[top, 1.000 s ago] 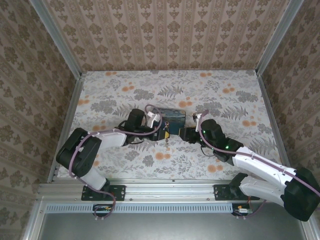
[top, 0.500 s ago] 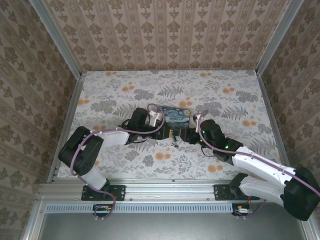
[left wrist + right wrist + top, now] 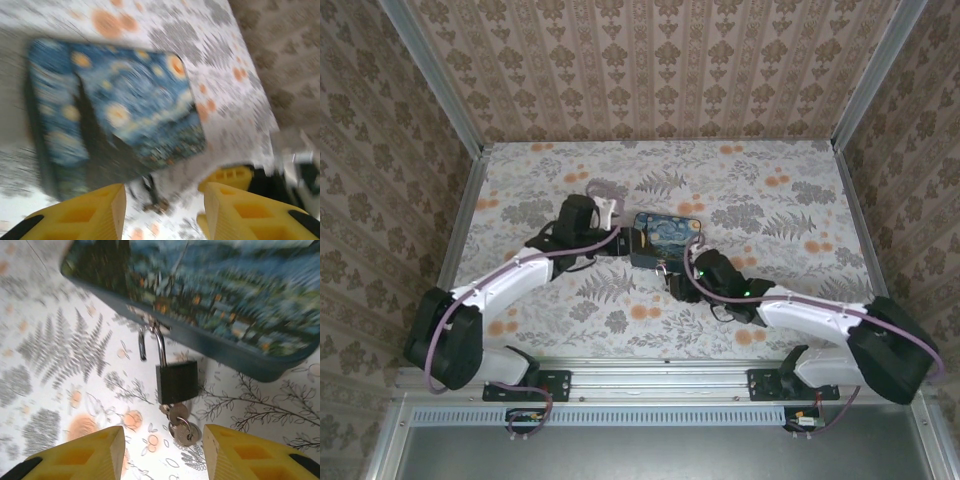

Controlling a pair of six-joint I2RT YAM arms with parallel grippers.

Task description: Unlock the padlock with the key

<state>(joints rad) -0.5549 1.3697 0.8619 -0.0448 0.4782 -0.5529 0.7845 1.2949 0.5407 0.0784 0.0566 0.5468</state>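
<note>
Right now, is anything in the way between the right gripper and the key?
Nothing visible. In the right wrist view, the open right gripper faces the key at the padlock's bottom, with a clear gap between them.

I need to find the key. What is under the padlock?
Just below the padlock are keys on a ring, against the patterned table. One key sits in the keyhole in its underside, with the ring and the other keys hanging from it.
</note>
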